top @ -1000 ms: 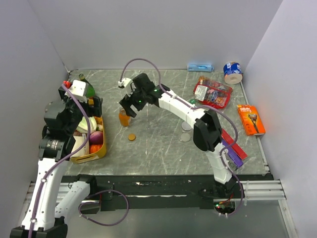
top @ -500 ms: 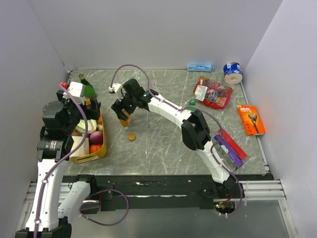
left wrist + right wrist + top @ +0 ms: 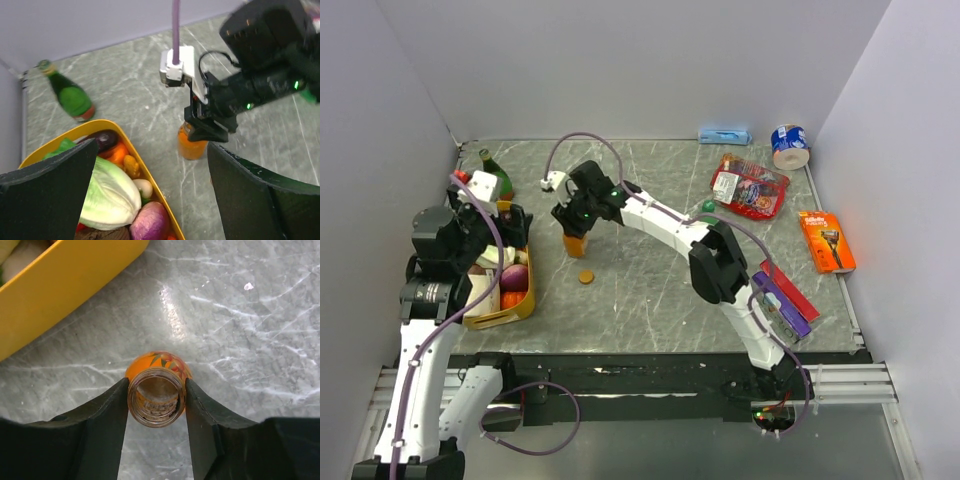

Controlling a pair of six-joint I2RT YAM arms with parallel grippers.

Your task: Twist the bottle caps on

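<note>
The right pincer (image 3: 157, 396) is down over the orange bottle (image 3: 156, 364), and the wrist view shows it plainly: 1 finger presses on each side of the open neck, clamping it. The bottle stands upright on the worktop (image 3: 650, 290), out at 9 o'clock from the middle, its mouth uncapped. The orange cap (image 3: 585, 277) lies flat at 5 o'clock from the bottle, near it but apart. Over at the 9 o'clock edge of the worktop, the left pincer (image 3: 152, 150) hangs above the yellow basket (image 3: 520, 308) of vegetables, its 2 fingers spread wide and gripping nothing. A dark-green bottle (image 3: 70, 95) sits at 11 o'clock from the basket, close to the wall.
</note>
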